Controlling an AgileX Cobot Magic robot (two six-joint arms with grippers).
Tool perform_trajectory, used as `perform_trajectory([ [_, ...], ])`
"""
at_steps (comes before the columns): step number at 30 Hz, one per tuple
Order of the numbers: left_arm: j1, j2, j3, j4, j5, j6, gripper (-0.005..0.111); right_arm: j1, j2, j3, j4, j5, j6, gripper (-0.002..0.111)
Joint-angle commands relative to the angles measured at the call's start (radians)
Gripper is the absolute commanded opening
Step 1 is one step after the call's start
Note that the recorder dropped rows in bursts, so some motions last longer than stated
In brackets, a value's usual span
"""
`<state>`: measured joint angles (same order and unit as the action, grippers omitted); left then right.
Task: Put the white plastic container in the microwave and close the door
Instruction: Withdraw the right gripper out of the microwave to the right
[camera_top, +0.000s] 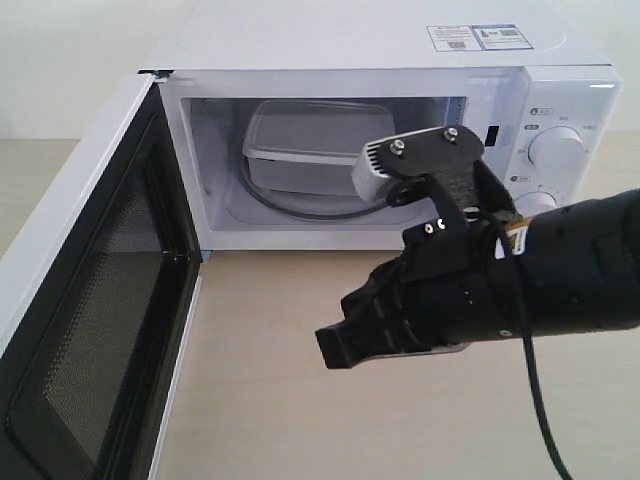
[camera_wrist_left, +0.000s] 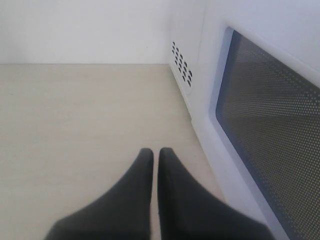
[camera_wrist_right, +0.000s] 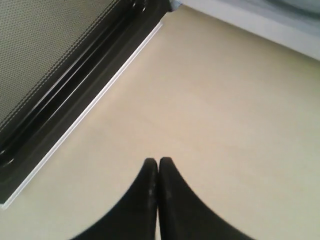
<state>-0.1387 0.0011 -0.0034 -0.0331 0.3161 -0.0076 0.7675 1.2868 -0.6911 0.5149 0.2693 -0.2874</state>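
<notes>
The white microwave (camera_top: 370, 35) stands with its door (camera_top: 90, 330) swung wide open to the left. Inside, the white plastic container (camera_top: 305, 145) rests on the glass turntable (camera_top: 300, 208), lid on. My right gripper (camera_top: 335, 352) hovers over the table in front of the cavity, shut and empty, its tips pointing toward the door's inner side (camera_wrist_right: 50, 60). In its wrist view the right gripper (camera_wrist_right: 158, 160) shows both fingers pressed together. My left gripper (camera_wrist_left: 156, 150) is shut on nothing, low over the table beside the door's outer face (camera_wrist_left: 270, 120); the exterior view does not show it.
The microwave's two dials (camera_top: 557, 150) sit on the right panel, partly behind my right arm. Vent holes (camera_wrist_left: 181, 62) mark the microwave's left side. Pale wooden tabletop (camera_top: 270, 400) stretches in front of the cavity. A white wall (camera_wrist_left: 85, 30) runs behind the table.
</notes>
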Motion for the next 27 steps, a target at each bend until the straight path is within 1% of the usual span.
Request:
perform_trajectory([
  [1, 0.005, -0.001, 0.003, -0.001, -0.001, 0.001, 0.004, -0.001, -0.06, 0.006, -0.009, 0.104, -0.009, 0.0],
  [5, 0.005, -0.001, 0.003, -0.001, -0.001, 0.001, 0.004, -0.001, -0.078, 0.006, -0.009, 0.147, -0.002, 0.0],
  [9, 0.005, -0.001, 0.003, -0.001, -0.001, 0.001, 0.004, -0.001, -0.097, 0.006, -0.02, 0.231, -0.002, 0.0],
  [11, 0.005, -0.001, 0.003, 0.003, -0.001, 0.023, 0.004, -0.001, -0.112, 0.006, -0.02, 0.255, -0.002, 0.0],
  [17, 0.005, -0.001, 0.003, 0.003, -0.017, 0.038, 0.004, -0.001, -0.19, 0.006, -0.02, 0.274, 0.0, 0.0],
  [20, 0.005, -0.001, 0.003, -0.021, -0.099, 0.038, 0.004, -0.001, -0.233, 0.006, -0.028, 0.28, 0.0, 0.0],
  [24, 0.005, -0.001, 0.003, -0.126, -0.343, -0.009, 0.004, -0.001, -0.264, 0.006, -0.031, 0.297, 0.0, 0.0],
  [27, 0.005, -0.001, 0.003, -0.168, -0.544, -0.088, 0.004, -0.001, -0.273, 0.006, -0.033, 0.299, 0.0, 0.0],
])
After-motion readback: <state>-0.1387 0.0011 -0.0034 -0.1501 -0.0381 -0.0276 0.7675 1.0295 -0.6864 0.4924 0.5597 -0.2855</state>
